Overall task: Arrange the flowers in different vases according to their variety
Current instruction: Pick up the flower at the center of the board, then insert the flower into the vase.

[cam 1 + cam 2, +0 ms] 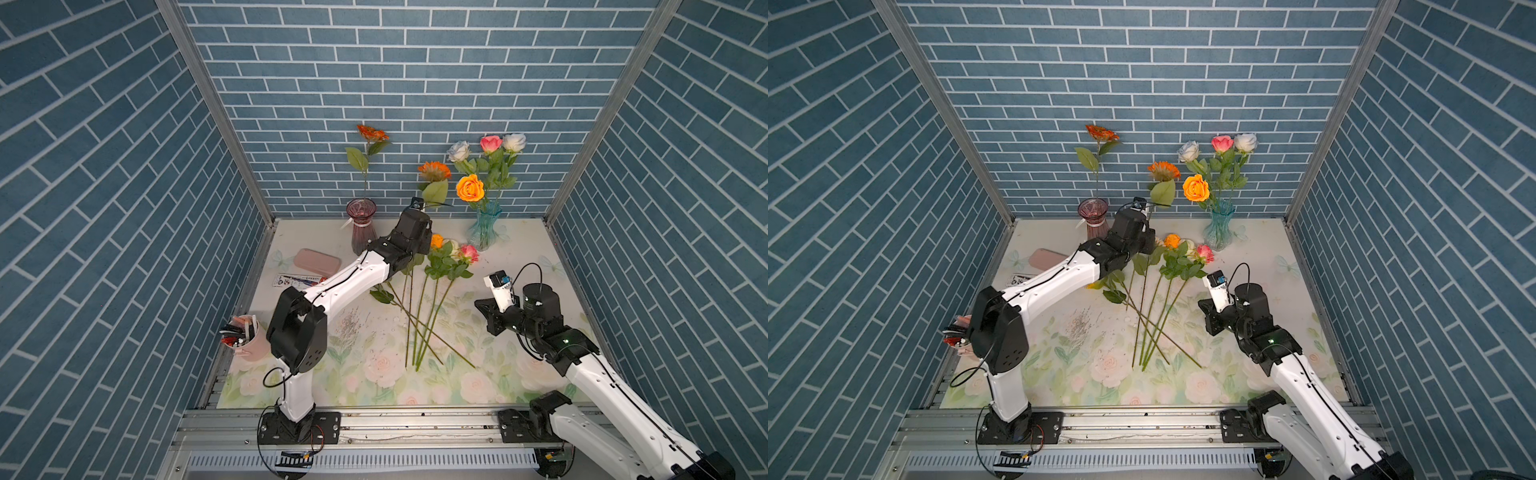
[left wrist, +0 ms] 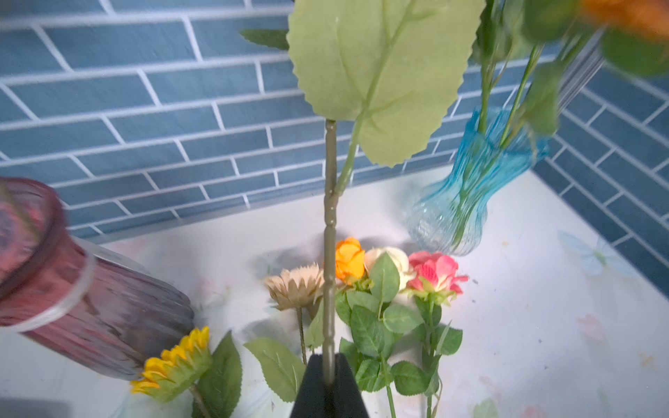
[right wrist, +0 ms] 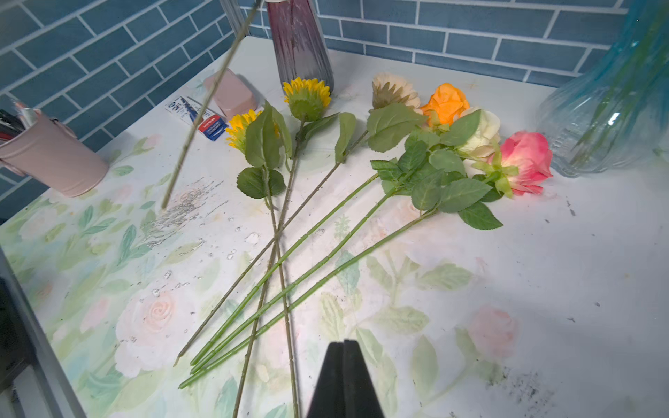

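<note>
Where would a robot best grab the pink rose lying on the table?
By its bare stem just below the leaves, coming straight down from above and squeezing across it. The pink rose lies flat; here its stem lies clear of the neighbours, while farther down the stems cross.

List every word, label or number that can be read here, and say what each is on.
No text is legible.
Flat white packet beside the pink case: blue print and a red label with white lettering, too small and blurred to read in any view.
Nothing else shows lettering.
</note>
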Controlling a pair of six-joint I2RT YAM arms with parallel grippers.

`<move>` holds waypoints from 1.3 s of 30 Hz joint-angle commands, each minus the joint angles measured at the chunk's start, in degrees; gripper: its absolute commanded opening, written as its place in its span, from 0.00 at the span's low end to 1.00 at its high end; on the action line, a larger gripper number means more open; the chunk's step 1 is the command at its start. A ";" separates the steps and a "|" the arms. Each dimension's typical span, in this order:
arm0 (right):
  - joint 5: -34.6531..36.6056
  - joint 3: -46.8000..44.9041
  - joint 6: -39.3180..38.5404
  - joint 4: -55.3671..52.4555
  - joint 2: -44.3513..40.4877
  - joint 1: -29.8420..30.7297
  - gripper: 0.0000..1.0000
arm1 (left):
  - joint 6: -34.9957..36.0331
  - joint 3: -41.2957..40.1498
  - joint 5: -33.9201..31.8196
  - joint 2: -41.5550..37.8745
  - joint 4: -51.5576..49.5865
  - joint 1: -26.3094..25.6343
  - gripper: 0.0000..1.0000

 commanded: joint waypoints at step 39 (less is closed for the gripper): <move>-11.70 -4.02 -9.23 12.99 -4.89 0.32 0.00 | 12.57 4.13 14.16 4.47 65.47 26.44 0.00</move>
